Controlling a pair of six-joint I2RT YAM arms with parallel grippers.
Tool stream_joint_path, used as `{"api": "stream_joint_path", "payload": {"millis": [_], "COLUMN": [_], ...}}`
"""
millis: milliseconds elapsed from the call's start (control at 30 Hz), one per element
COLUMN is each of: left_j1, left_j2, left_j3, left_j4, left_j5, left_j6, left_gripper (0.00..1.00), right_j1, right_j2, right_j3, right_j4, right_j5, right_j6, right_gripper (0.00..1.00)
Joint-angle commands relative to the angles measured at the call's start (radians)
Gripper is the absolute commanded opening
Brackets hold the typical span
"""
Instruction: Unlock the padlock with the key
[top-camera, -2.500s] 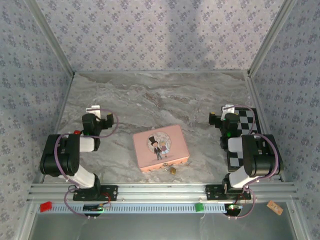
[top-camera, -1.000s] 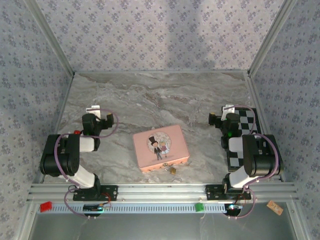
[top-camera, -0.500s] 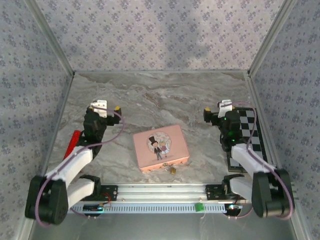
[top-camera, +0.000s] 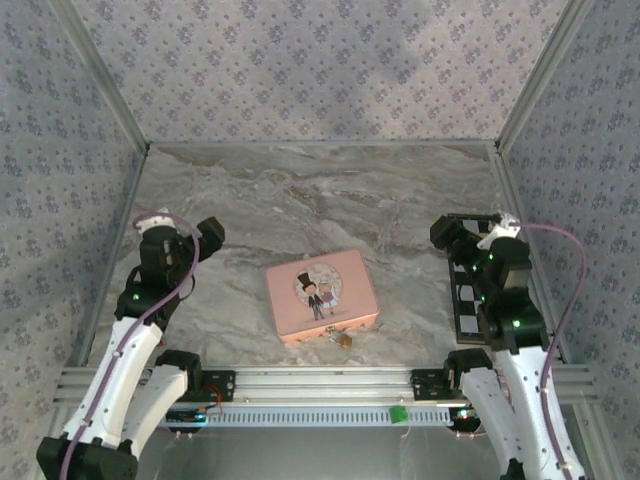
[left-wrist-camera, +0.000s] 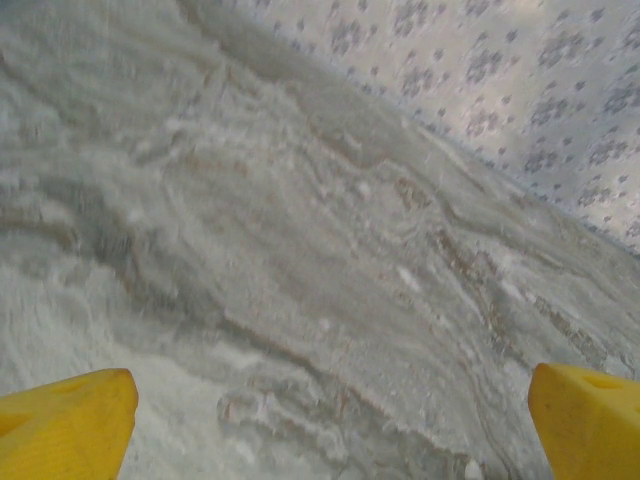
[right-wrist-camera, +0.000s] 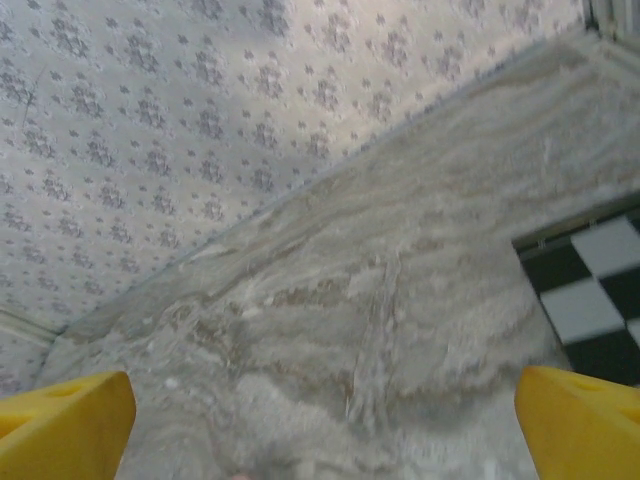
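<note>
Pale pink tin (top-camera: 321, 296) with a cartoon couple on its lid, padlock (top-camera: 345, 341) seemingly brass-gold though tiny from here, grey-veined marble table (top-camera: 300, 200), lilac-grey floral walls (top-camera: 320, 70), black-and-white chequered board (top-camera: 462, 305), yellow fingertips (left-wrist-camera: 65, 425), black-and-white arms (top-camera: 120, 358).

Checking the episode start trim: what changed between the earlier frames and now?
Both arms unfolded from their tucked pose and rose, elbows swinging back toward the near rail. The left pincer and right pincer stayed wide open, nothing taken or released. Unchanged: the pink tin, the padlock at its near edge, and the checkered board on the right.
</note>
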Motion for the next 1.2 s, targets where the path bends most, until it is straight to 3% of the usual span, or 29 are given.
{"api": "stream_joint_path", "payload": {"millis": [0, 167, 433, 767, 967, 1167], "left_j1": [0.065, 0.04, 0.005, 0.004, 0.004, 0.003], "left_j2": [-0.017, -0.055, -0.064, -0.022, -0.026, -0.072], "left_j3": [-0.072, -0.113, -0.213, -0.299, -0.34, -0.35], "left_j4": [-0.024, -0.001, 0.07, 0.216, 0.261, 0.245], "left_j5": [0.18, 0.213, 0.085, 0.014, -0.003, -0.028], "left_j6": [-0.073, -0.013, 0.06, 0.083, 0.073, 0.065], "left_gripper": [1.0, 1.0, 1.0, 1.0, 1.0, 1.0], "right_j1": [-0.017, 0.084, 0.383, 0.772, 0.846, 0.846], "right_j2": [0.012, 0.09, 0.099, 0.264, 0.455, 0.516], "right_j3": [-0.013, 0.066, 0.018, -0.133, -0.101, -0.134], "right_j4": [-0.187, -0.416, -0.598, -0.403, -0.372, -0.304], "right_j5": [-0.135, -0.062, 0.06, 0.116, 0.148, 0.112], "right_j6": [0.036, 0.054, 0.301, 0.614, 0.647, 0.66], "right_gripper": [0.99, 0.99, 0.96, 0.83, 0.82, 0.75]}}
